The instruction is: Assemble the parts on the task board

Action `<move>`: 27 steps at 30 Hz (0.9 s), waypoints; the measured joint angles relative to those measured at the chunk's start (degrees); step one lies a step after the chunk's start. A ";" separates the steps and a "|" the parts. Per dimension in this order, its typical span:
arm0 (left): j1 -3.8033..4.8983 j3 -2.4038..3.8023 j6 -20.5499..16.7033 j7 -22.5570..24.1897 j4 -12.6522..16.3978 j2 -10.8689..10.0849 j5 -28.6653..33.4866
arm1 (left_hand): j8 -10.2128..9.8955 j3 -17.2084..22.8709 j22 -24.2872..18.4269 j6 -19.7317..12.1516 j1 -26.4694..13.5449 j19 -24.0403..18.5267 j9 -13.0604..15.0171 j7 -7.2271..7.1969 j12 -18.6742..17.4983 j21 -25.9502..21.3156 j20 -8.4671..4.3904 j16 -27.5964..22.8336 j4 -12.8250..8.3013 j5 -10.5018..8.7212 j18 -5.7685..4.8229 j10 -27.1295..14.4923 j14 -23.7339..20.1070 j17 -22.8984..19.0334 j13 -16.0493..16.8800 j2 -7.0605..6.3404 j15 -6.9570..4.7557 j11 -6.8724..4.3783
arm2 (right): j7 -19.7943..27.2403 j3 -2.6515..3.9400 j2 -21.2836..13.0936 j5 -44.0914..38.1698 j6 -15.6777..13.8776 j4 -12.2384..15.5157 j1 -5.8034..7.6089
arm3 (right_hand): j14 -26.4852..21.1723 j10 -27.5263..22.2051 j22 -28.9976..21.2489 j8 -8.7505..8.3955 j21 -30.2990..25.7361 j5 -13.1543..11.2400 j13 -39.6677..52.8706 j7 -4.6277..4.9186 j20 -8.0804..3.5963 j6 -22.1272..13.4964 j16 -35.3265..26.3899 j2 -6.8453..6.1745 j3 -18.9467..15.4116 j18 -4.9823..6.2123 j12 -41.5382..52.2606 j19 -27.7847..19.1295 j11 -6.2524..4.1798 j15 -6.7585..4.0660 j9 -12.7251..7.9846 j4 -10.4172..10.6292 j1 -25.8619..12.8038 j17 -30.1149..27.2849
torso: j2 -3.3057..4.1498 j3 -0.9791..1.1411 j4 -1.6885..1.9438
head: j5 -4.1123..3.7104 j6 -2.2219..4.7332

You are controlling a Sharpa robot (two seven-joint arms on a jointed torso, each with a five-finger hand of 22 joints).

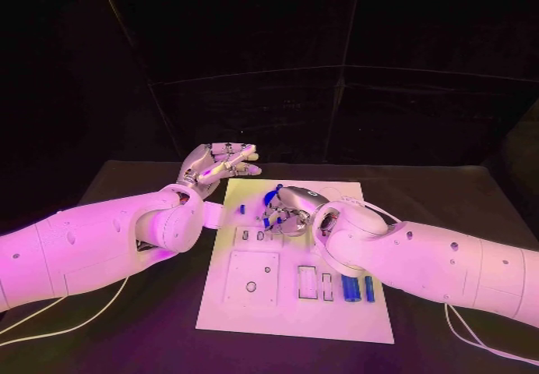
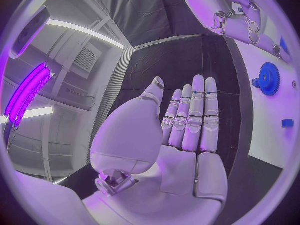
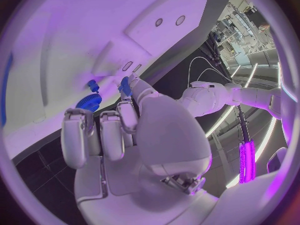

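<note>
Black table (image 1: 449,187): carries the task board, which lies lengthwise at its middle.

Task board (image 1: 337,312): white plate with several cut-out recesses. A square recess and two narrow slots sit in the half nearer the robot, and small slots lie near its centre.

Left hand (image 1: 219,165): off the board, just beyond its far left corner, over the table. The left wrist view shows the palm (image 2: 181,170) flat and bare, fingers straight and side by side, thumb apart; it holds nothing.

Right hand (image 1: 290,209): over the middle of the board, fingers curled down. In the right wrist view a small blue part (image 3: 125,85) sits at the fingertips, seemingly held clear of the board; the grip itself cannot be made out with certainty.

Blue gear (image 2: 269,78): lies flat on the board beside the right hand.

Two blue pins (image 1: 358,288): lie side by side near the board's right edge, towards its near corner.

Small blue block (image 2: 287,123): on the board, apart from the gear.
</note>
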 measured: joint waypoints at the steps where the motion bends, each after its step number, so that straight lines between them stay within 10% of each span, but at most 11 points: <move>1: 0.00 0.00 0.01 0.00 -0.02 0.01 0.00 | 0.00 0.00 -0.01 0.00 0.00 0.00 0.00 0.00 0.00 0.00 0.00 0.00 0.00 0.00 0.00 0.00 0.00 0.00 0.00 0.00 0.00 0.00 | -0.08 -0.03 0.12 -0.24 0.12 -0.01 -0.05 | 0.00 0.00 0.00 0.00 0.00 0.00 0.04 0.00 0.00 0.00 0.00 -0.14 0.01 0.00 0.00 0.00 0.00 0.00 0.00 0.01 -0.14 0.00 | 0.00 0.00 0.00 | 0.03 -0.03; 27: 0.01 0.00 0.10 -0.09 -0.11 0.10 0.00 | 0.00 0.00 0.00 -0.01 0.00 0.00 0.00 0.00 0.00 0.00 0.00 0.00 0.00 0.00 0.00 -0.01 0.00 0.04 0.00 0.00 0.00 0.00 | -1.21 -0.44 0.83 -2.57 2.85 -1.08 -0.68 | 0.00 -0.21 0.00 0.00 0.00 -0.14 -0.19 -0.01 0.00 0.02 -0.05 -1.12 0.05 0.01 -0.36 0.00 0.21 0.00 0.01 0.05 -0.97 0.04 | -0.03 -0.05 -0.01 | 0.09 -0.45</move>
